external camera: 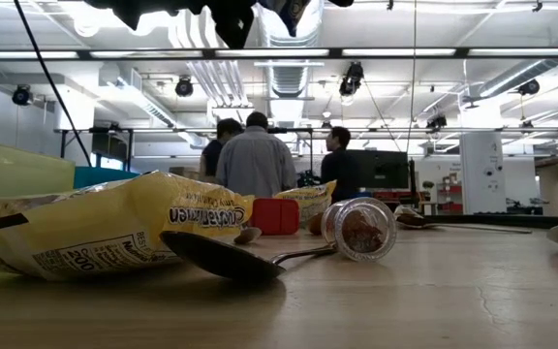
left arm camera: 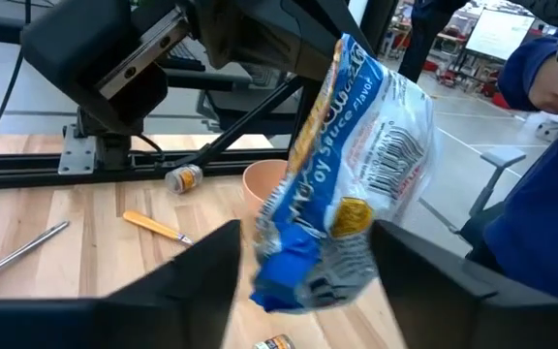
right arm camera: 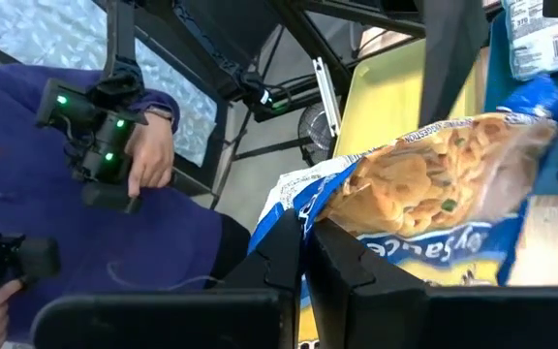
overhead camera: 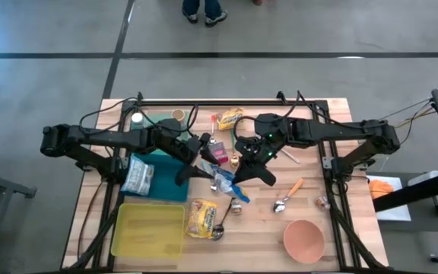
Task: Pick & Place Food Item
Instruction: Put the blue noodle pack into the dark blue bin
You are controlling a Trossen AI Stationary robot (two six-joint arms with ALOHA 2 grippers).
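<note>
I'm mid-handover at frame centre: my right gripper (right arm camera: 303,257) is clamped on the noodle packet (overhead camera: 223,180), lifted off the table. My left gripper (left arm camera: 303,267) brackets it half-spread, seemingly not gripping yet. Placing it remains to be done.

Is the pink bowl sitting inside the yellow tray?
No: in the high view the pink bowl stands on bare wood near the table's right front, far from the yellow tray at the left front.

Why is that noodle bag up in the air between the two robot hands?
The noodle bag hangs crumpled above the table. The right hand pinches one end shut, while the left hand sits around the other end, half open.
</note>
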